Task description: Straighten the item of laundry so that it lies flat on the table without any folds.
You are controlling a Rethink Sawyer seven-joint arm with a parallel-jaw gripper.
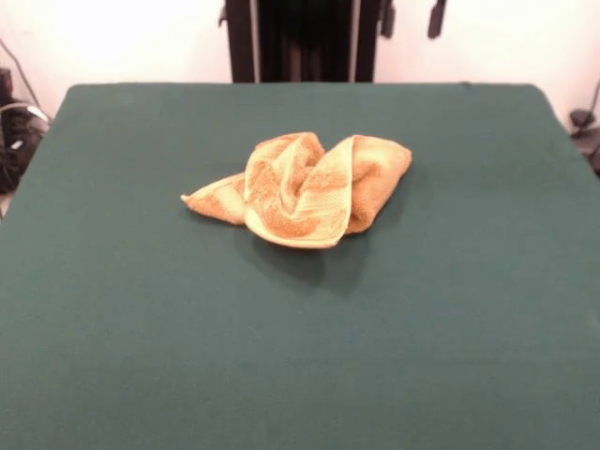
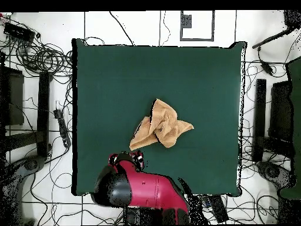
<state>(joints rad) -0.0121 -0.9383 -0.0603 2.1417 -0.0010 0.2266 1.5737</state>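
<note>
The orange-tan towel (image 1: 300, 187) lies crumpled in a heap near the middle of the dark green table (image 1: 300, 366), with paler bands curling over its top and a corner sticking out to the left. In the overhead view the towel (image 2: 160, 125) is bunched, one flap reaching toward the robot's side of the table (image 2: 111, 70). My gripper (image 1: 412, 17) shows only as two dark tips at the top edge, set apart, high and behind the towel. In the overhead view the red and black arm ends with the gripper (image 2: 134, 158) just short of the towel, over the table's near edge.
The robot's black pedestal (image 1: 305, 37) stands at the table's far side. Cables and dark equipment (image 2: 35, 88) lie on the floor around the table, with more gear (image 2: 273, 118) on the other side.
</note>
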